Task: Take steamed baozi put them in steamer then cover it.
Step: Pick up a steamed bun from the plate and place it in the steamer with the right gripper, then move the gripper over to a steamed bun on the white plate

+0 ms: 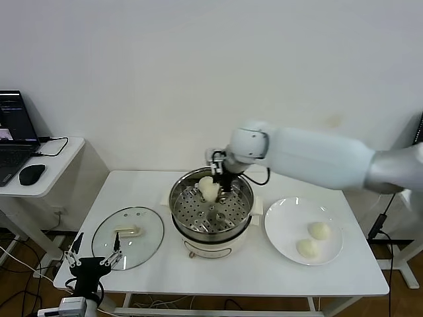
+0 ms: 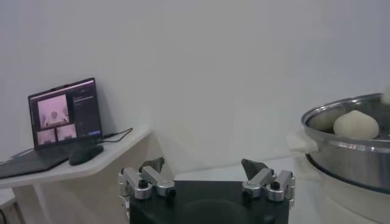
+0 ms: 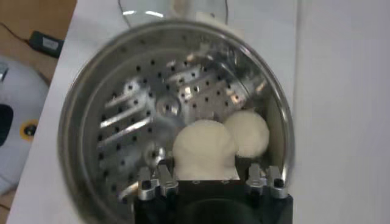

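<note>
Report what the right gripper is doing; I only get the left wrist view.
Observer: The right gripper grips a baozi over the steamer tray, beside a second one lying there.
Operator: Count the ones left outside.
Observer: Two more lie on the plate, right of the steamer.
Operator: Locate the cover.
Observer: The cover lies on the table, left of the steamer, handle up.

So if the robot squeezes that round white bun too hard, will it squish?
Probably. The round cream-white bun held by the right gripper over the shiny perforated steel steamer looks soft and puffy, so it may dent. It seems light. Being round and smooth, it might roll a little once released.
</note>
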{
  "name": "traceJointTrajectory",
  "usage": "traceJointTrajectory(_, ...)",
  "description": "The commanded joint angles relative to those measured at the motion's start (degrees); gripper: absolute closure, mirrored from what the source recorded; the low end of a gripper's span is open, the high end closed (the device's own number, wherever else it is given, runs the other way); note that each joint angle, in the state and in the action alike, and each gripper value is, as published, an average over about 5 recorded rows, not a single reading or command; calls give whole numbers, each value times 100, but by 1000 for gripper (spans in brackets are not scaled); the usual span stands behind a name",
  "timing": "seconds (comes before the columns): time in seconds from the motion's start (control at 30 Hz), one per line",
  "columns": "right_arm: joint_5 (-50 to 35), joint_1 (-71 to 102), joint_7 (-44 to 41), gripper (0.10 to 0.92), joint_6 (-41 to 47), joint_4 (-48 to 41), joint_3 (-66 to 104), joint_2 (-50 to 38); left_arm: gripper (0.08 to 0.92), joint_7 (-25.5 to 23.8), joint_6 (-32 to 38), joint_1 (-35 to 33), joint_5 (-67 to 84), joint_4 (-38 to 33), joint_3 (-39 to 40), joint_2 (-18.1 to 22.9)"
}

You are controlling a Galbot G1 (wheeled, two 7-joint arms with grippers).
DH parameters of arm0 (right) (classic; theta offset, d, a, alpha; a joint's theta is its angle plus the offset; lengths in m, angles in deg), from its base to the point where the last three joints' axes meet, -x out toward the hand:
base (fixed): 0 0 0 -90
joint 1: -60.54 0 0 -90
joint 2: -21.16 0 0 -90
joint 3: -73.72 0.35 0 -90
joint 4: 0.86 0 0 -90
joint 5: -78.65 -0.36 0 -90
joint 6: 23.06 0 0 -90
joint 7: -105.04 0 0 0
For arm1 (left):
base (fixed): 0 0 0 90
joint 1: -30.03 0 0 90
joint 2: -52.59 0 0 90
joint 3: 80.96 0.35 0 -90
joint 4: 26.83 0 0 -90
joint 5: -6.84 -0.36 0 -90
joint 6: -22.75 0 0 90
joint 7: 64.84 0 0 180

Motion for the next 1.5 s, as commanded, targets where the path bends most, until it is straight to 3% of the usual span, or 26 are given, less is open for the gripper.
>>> traceJointTrajectory(0.03, -121, 439, 244, 408, 191, -759, 50, 898, 177, -1, 2, 14, 3, 9, -18, 0)
traceJointTrajectory(0.57, 53, 658, 336, 404, 157, -1240, 146, 1143, 177, 6, 16, 15, 12, 24, -40, -1)
traceJointTrajectory(0.67, 65, 606, 303, 369, 163, -1158, 159, 1072, 177, 7, 16, 5, 11, 12, -42, 5)
traceJointTrajectory(0.8, 97, 208, -13, 264, 109, -798, 141, 759, 177, 11, 17, -8, 12, 3, -59, 9)
traceJointTrajectory(0.9, 140, -308, -443, 215, -42, -435, 87, 372, 177, 11, 17, -18, 14, -14, -70, 1)
traceJointTrajectory(1.1, 558, -1084, -1335, 203, -697, 500, -169, -926, 177, 5, 15, -43, 10, -56, -57, -48)
traceJointTrajectory(1.3, 1180, -1412, -1774, 203, -1220, 1530, -358, -2528, 177, 4, 19, -73, 6, -45, -39, -119)
traceJointTrajectory(1.5, 2032, -1122, -1984, 203, -1638, 2015, -221, -3920, 177, -3, 17, -74, -33, -77, 16, -136)
